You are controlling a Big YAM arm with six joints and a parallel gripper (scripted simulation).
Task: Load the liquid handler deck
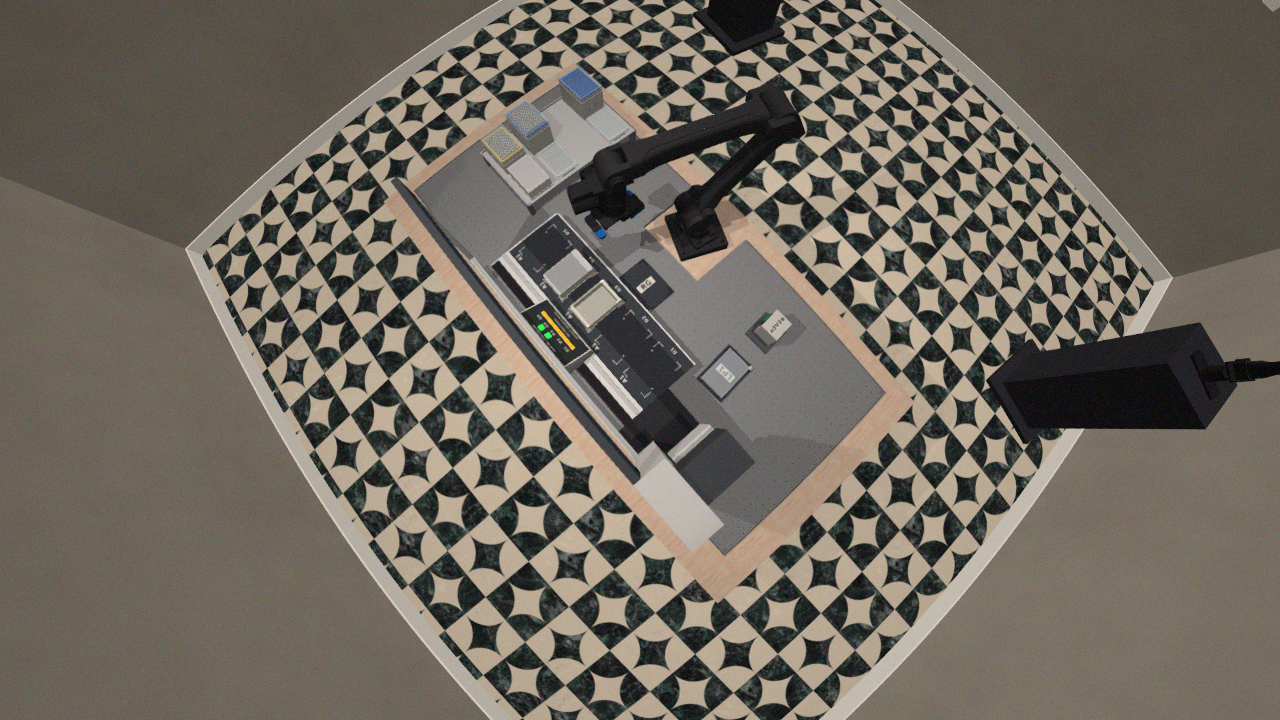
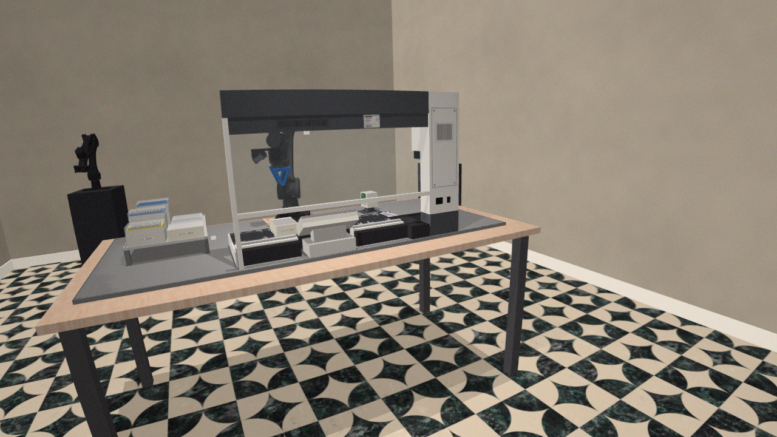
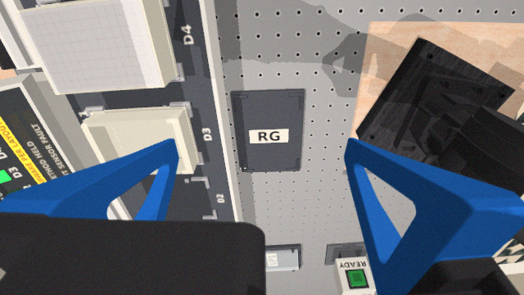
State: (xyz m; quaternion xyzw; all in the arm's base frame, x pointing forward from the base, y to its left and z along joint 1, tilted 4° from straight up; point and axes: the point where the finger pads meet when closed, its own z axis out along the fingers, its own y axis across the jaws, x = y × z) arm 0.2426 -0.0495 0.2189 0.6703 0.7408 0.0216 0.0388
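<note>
My gripper is open and empty. It hangs high on the SHELF side of the regrip nest RG, between the deck and the arm's base. A sealed deep-well block sits on D4. A cream one-well reservoir sits on D3. D2 shows bare brackets. Lid park LP1 shows a light grey face. The SHELF holds several plates and racks; I cannot read their labels.
The READY key stands on its post beside LP1. The liquid handler's frame and top bar span the deck. The arm's base stands by the table's edge. A status panel lies beside the deck.
</note>
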